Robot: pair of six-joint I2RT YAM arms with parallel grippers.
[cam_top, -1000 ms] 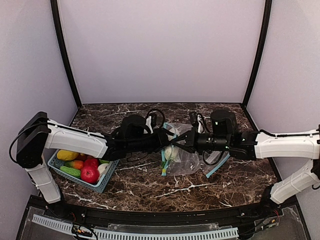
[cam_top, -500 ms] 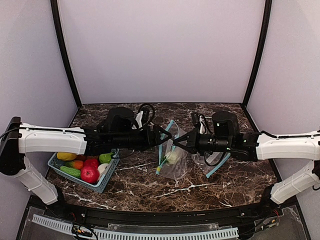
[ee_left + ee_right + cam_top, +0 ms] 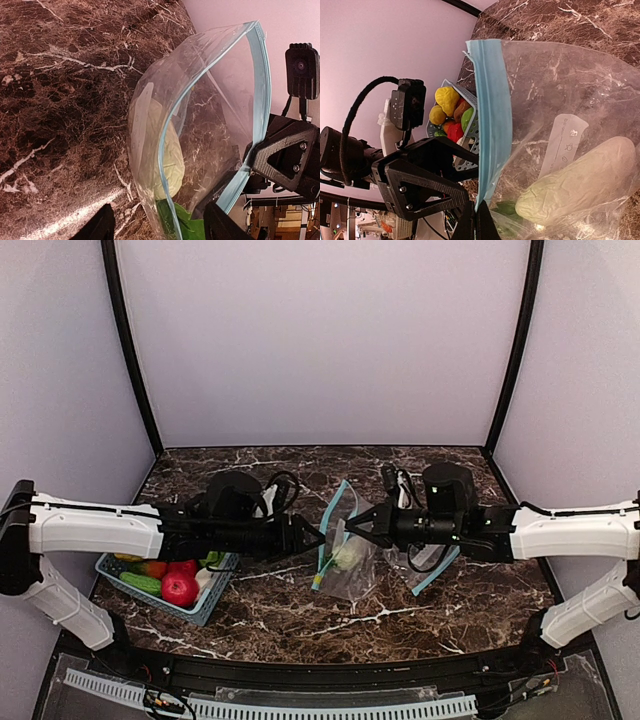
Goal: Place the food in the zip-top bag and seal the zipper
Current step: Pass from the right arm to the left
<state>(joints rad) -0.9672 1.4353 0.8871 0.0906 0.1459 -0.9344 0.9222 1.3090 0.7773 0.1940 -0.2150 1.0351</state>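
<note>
The clear zip-top bag (image 3: 347, 562) with a light blue zipper strip lies mid-table, its mouth held up and open. A cream-white toy vegetable (image 3: 345, 556) with green leaves lies inside it, and also shows in the left wrist view (image 3: 162, 150) and the right wrist view (image 3: 585, 185). My right gripper (image 3: 345, 527) is shut on the bag's zipper strip (image 3: 487, 115), its fingertips pinching the strip at the bottom of the right wrist view (image 3: 476, 222). My left gripper (image 3: 312, 537) is open and empty, just left of the bag's mouth (image 3: 160, 227). Other food (image 3: 180, 587) lies in the basket.
The teal lattice basket (image 3: 208, 608) stands at the front left under my left arm, holding red, yellow, green and orange pieces; it shows in the right wrist view (image 3: 472, 132). Another clear plastic sheet with a blue strip (image 3: 437, 570) lies under my right arm. Dark marble table, purple walls around.
My left gripper has drawn back to the left, out of the bag's mouth, and is open. The bag has shifted slightly left. My right gripper still holds the strip.
</note>
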